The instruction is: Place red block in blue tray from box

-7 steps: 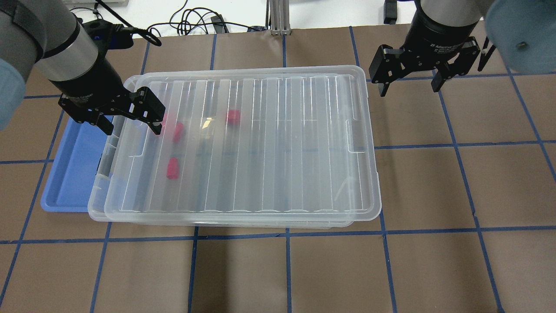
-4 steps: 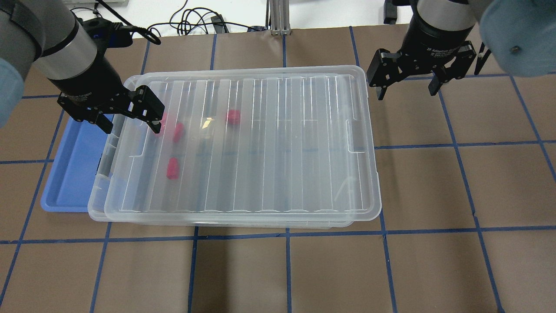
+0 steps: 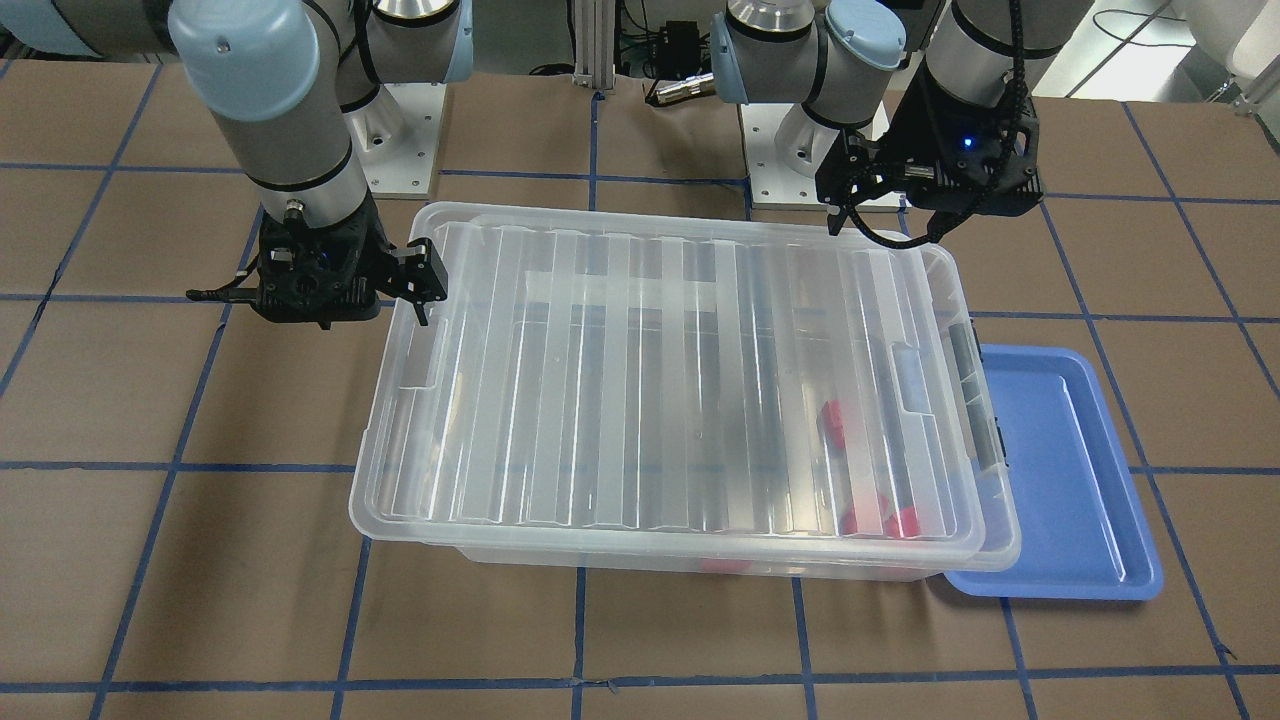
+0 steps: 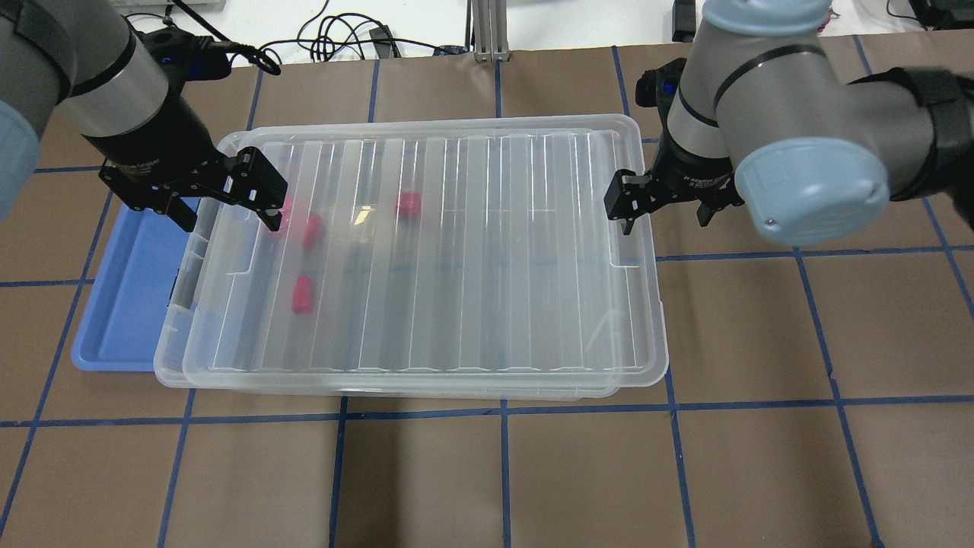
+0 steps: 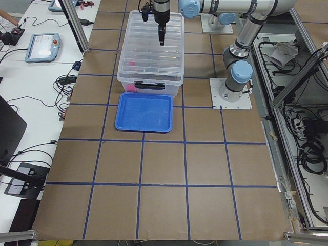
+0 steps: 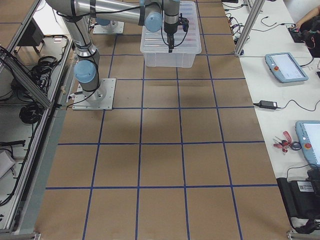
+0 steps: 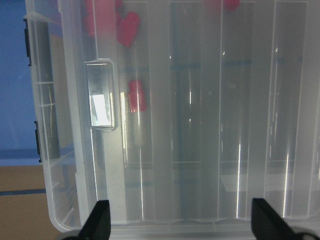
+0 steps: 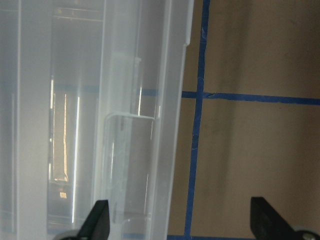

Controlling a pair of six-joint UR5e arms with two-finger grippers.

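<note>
1. Right gripper (image 4: 663, 210) has swung in to the box's right end; left gripper (image 4: 227, 216) has barely shifted at the other end.
2. Both sets of fingers are spread wide, holding nothing.
3. Red blocks lie inside the box (image 4: 169, 365) under the lid (image 4: 487, 304); blue tray (image 4: 122, 304) sits just beside its left end.
4. Likely lid removal: pinch each end lip squarely, lift level.

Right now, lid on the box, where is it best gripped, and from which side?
Probably by the short-end rims of the lid, at the recessed notches, left hand and right hand each coming down from above. The rim overhangs the box there; the flat ribbed top is too broad to pinch.
</note>
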